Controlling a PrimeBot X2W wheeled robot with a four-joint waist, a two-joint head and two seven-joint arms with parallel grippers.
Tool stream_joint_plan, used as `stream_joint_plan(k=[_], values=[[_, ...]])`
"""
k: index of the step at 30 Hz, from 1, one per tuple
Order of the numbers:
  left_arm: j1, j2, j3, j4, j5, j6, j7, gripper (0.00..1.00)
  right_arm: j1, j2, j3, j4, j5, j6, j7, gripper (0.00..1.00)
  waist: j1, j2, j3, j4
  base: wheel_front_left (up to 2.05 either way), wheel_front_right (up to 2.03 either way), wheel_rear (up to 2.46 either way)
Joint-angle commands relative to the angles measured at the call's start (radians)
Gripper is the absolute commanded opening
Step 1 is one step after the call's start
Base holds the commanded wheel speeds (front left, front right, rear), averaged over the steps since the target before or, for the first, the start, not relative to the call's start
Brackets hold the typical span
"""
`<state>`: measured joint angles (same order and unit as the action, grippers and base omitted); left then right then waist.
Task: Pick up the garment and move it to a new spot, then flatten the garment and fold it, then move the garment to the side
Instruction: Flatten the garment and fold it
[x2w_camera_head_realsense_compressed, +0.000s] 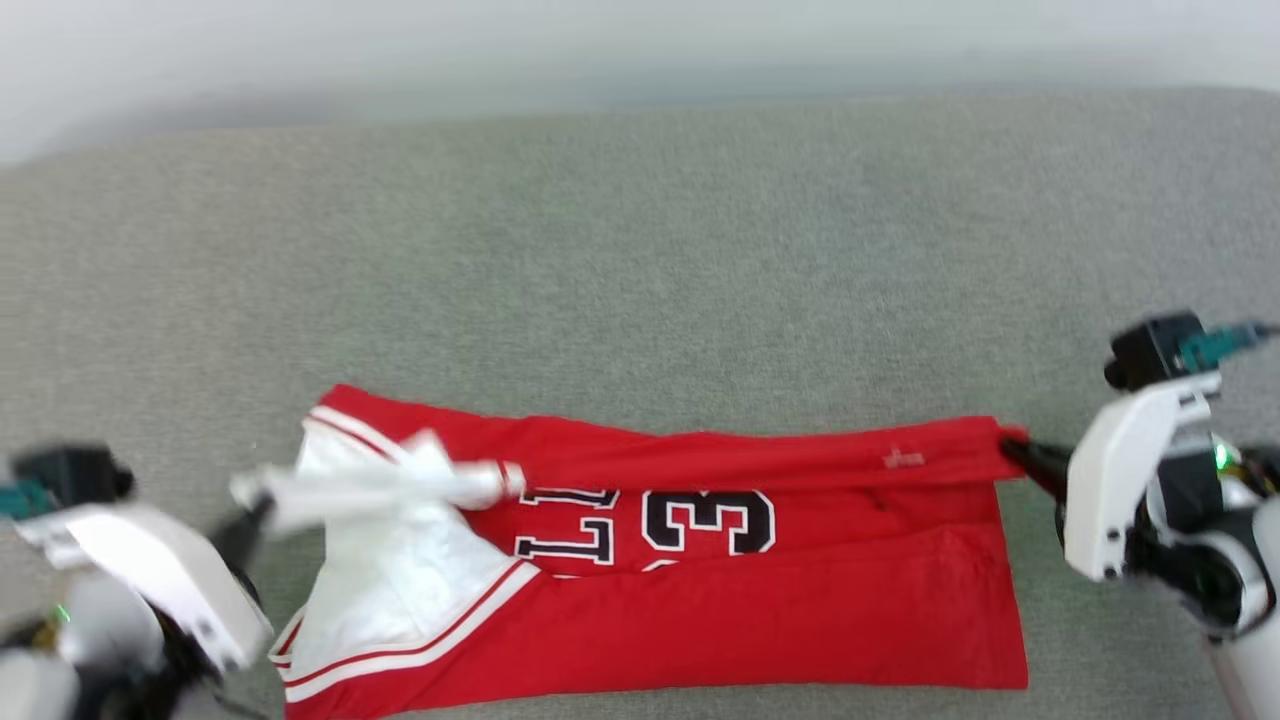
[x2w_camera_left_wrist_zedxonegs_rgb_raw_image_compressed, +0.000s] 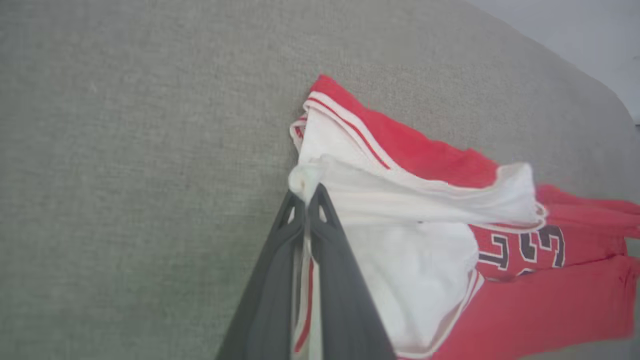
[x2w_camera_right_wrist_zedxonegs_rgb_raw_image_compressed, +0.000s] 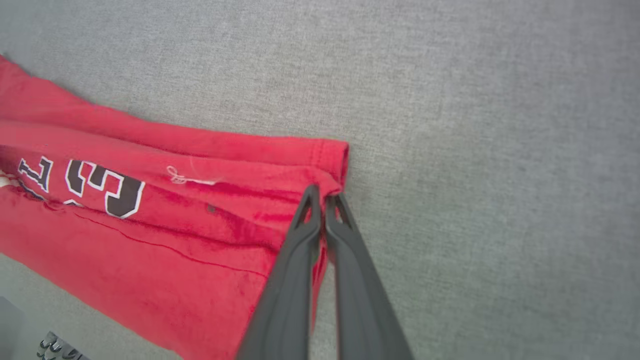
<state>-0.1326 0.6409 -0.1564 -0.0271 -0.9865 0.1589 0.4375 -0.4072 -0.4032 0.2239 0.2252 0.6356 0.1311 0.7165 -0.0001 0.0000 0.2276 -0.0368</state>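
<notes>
Left hand (x2w_camera_left_wrist_zedxonegs_rgb_raw_image_compressed: 305, 196): clamped tight on a bunched white sleeve (x2w_camera_left_wrist_zedxonegs_rgb_raw_image_compressed: 415, 200), scene left.
Right hand (x2w_camera_right_wrist_zedxonegs_rgb_raw_image_compressed: 323, 194): pinched closed on the red hem corner (x2w_camera_right_wrist_zedxonegs_rgb_raw_image_compressed: 336, 155), far right.
Jersey (x2w_camera_head_realsense_compressed: 760, 620): lies lengthwise on the grey surface (x2w_camera_head_realsense_compressed: 640, 250), near edge, far flap folded over.
Risk: thin pinches may slip; an uneven pull would skew the fold.
Writing: black "3" (x2w_camera_head_realsense_compressed: 708, 522) readable; letters beside it half hidden.

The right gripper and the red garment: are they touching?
Touching. The right wrist view shows the right gripper closed on a red corner of the garment, with the fabric pinched at its tips.
</notes>
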Motion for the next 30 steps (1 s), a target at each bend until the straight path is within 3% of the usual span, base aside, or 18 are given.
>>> stream_joint_plan(k=[1,8,9,10,11,12,16,22,30], values=[[0.072,-0.026,-0.010,-0.004,-0.014,0.008,-0.016,0.00,0.066,0.011,-0.033,0.002,-0.003,-0.001,-0.017,0.00,0.0001,0.0000,-0.037,0.023,0.00,0.00,0.00],[0.182,-0.095,-0.036,0.050,-0.046,0.003,-0.047,0.00,0.187,0.056,-0.093,0.017,-0.018,-0.001,-0.051,0.00,0.0001,0.0000,-0.060,0.012,0.00,0.00,0.00],[0.195,-0.105,-0.039,0.060,-0.052,0.000,-0.051,0.00,0.205,0.066,-0.098,0.021,-0.022,-0.001,-0.057,0.07,0.0001,0.0000,-0.064,0.009,0.00,0.00,0.00],[0.205,-0.112,-0.041,0.070,-0.054,-0.001,-0.058,0.00,0.220,0.076,-0.100,0.026,-0.025,-0.001,-0.062,0.45,0.0001,0.0000,-0.067,0.005,0.00,0.00,0.00],[0.208,-0.119,-0.041,0.079,-0.053,0.002,-0.067,0.32,0.232,0.083,-0.105,0.029,-0.027,-0.001,-0.074,1.00,0.0001,0.0000,-0.069,0.003,0.00,0.00,0.00],[0.212,-0.131,-0.044,0.087,-0.057,-0.003,-0.072,0.99,0.241,0.090,-0.107,0.032,-0.029,-0.001,-0.086,1.00,0.0001,0.0000,-0.073,-0.001,0.00,0.00,0.00],[0.221,-0.140,-0.049,0.098,-0.020,0.003,-0.123,1.00,0.274,0.106,-0.117,0.018,-0.027,-0.001,-0.148,1.00,0.0001,0.0000,-0.095,-0.011,0.00,0.00,0.00],[0.205,-0.133,-0.027,0.024,0.092,0.056,-0.268,1.00,0.306,0.088,-0.156,-0.077,-0.021,-0.001,-0.208,1.00,0.0001,0.0000,-0.155,-0.022,0.00,0.00,0.00],[0.161,-0.175,-0.070,-0.077,0.262,0.090,-0.466,1.00,0.327,0.060,-0.256,-0.163,-0.049,-0.001,-0.081,1.00,0.0001,0.0000,-0.229,-0.024,0.00,0.00,0.00]])
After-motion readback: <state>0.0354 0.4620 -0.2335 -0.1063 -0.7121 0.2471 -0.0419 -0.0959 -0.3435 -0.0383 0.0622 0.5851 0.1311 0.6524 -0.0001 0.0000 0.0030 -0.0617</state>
